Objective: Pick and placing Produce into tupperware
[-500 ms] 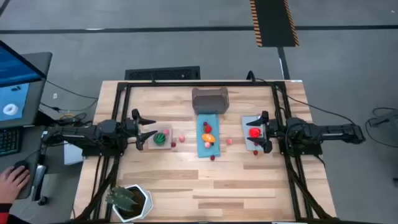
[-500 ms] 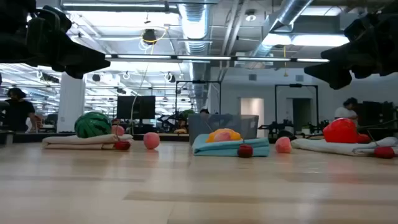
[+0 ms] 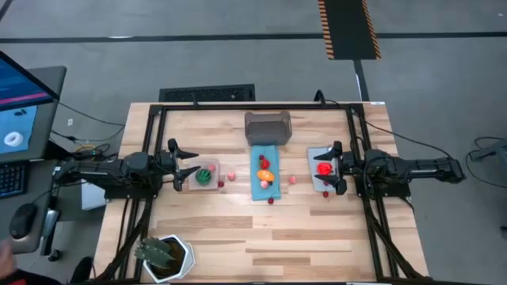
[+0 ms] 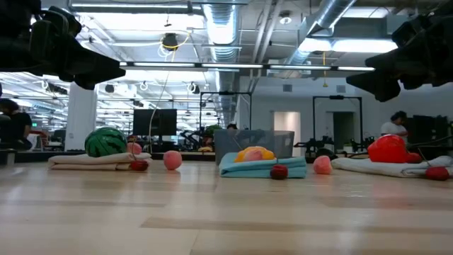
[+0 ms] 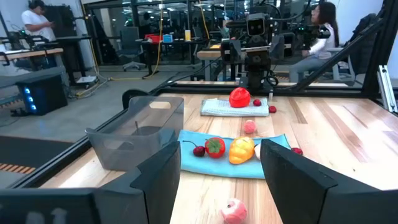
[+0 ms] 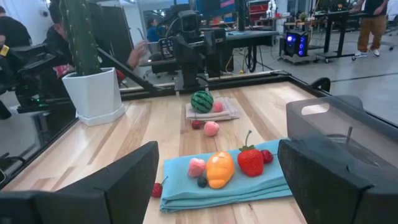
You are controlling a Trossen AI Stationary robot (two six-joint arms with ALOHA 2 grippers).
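Tupperware [image 3: 268,127] near the counter [image 3: 317,237] far edge, middle, empty. Produce [image 3: 264,169] on the blue mat [image 3: 264,190] just in front of it; more pieces scattered toward both side edges. Left claw [image 3: 188,169] above the watermelon [image 3: 206,174], fingers parted, holding nothing. Right claw [image 3: 333,168] over the red tomato [image 3: 324,168], wide open, empty.

The light wooden slatted table [image 3: 301,237] carries a translucent grey rectangular plastic tupperware [image 3: 268,127] at the far edge, a flat blue mat [image 3: 255,188] at centre, and a white hexagonal plant pot [image 3: 183,255] at the near-left corner.
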